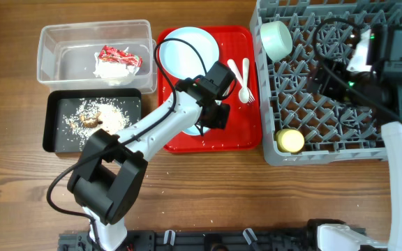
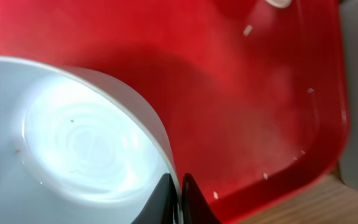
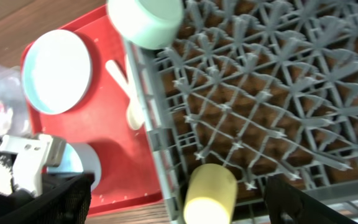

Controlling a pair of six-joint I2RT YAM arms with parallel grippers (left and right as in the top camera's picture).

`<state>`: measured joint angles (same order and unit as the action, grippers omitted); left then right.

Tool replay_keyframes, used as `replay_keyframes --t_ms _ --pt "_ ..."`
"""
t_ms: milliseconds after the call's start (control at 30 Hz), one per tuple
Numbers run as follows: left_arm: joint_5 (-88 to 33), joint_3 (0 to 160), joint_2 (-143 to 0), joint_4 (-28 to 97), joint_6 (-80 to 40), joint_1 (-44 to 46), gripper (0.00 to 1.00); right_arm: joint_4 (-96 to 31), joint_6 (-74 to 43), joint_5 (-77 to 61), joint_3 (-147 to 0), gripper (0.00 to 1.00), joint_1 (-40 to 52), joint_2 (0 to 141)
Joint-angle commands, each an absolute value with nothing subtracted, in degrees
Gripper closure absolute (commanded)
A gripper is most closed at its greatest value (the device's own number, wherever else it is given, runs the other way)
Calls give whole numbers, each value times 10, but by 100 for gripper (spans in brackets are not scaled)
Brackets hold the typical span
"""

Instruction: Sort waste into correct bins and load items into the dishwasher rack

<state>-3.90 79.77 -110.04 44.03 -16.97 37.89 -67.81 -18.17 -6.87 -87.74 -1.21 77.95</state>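
Left gripper (image 2: 178, 190) pinches the pale mint round bowl (image 2: 73, 137) by its rim at a corner of the flat red tray (image 2: 247, 93).
Right gripper (image 3: 178, 183) hangs spread wide, empty, over the grey plastic grid rack (image 3: 260, 93).

Your left hand (image 2: 178, 186) pinches the rim of the pale mint round bowl (image 2: 73, 137), arm stretched forward; your right hand (image 3: 179, 183) hangs with fingers spread wide.

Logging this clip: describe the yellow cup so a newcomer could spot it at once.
Find the large grey dishwasher rack on the right. At its near corner beside the red tray sits the small yellow cup. It is the only yellow thing; the rack's other item, a pale mint bowl, sits at the far corner.
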Motion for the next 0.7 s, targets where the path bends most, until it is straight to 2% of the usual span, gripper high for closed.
replay_keyframes --t_ms 0,67,100,200,333,500,667 --pt "-12 802 -1097 441 -191 371 80 -667 -215 -82 -876 9 27 790" --pt "-12 824 -1077 471 -214 350 59 -659 -234 -90 -876 9 51 803" --pt "-14 842 -1063 493 -222 334 52 -654 -244 -98 -876 9 65 814" --pt "-21 893 -1019 554 -233 280 42 -633 -261 -113 -876 9 107 851" --pt "-36 916 -944 589 -262 176 35 -595 -288 -137 -876 9 170 924" --pt "-49 916 -910 604 -259 31 35 -547 -293 -143 -876 10 251 1035" --pt "-49 906 -919 609 -257 -34 39 -516 -302 -143 -876 22 297 1133"
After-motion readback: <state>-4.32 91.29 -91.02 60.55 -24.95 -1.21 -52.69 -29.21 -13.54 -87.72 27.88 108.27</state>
